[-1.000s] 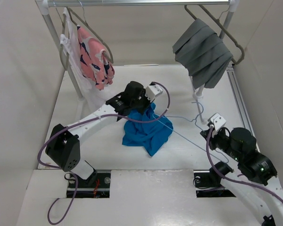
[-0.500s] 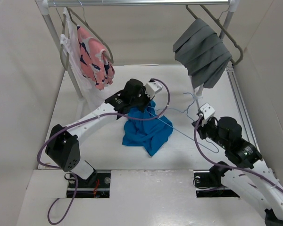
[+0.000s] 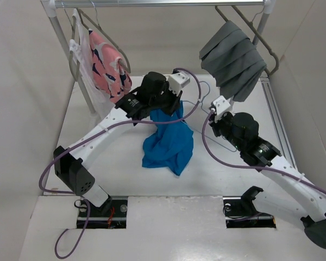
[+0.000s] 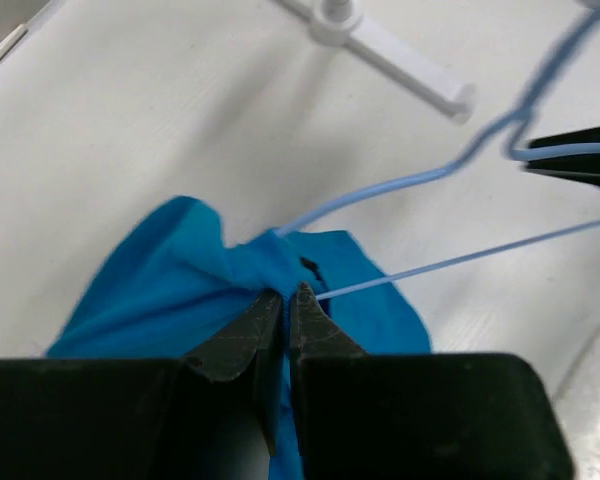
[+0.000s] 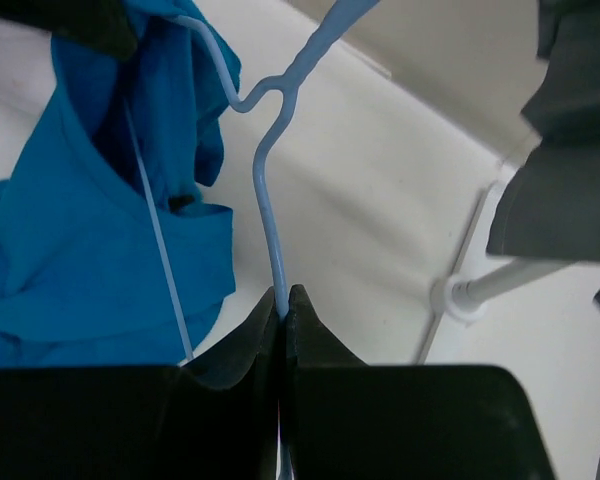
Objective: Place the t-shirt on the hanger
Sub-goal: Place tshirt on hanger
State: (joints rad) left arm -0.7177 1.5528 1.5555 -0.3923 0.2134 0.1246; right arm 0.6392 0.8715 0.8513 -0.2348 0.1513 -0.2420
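the table (image 3: pixel 119 163) is white and flat, with pale walls (image 3: pixel 22 109) on the left, back and right. the bright blue t-shirt (image 3: pixel 165 152) is near the middle. its lower part lies bunched up on the table and its top part is pulled up off it. a white clothes rack (image 3: pixel 62 38) stands at the back, and one rack foot (image 4: pixel 380 45) rests flat on the table. a metal rail (image 3: pixel 275 117) runs along the right edge. the left arm base (image 3: pixel 98 197) and right arm base (image 3: pixel 249 202) sit at the near edge.

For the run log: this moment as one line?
left gripper: shut on t-shirt | right gripper: shut on hanger | hanger: end at t-shirt | t-shirt: top held up, bottom on table
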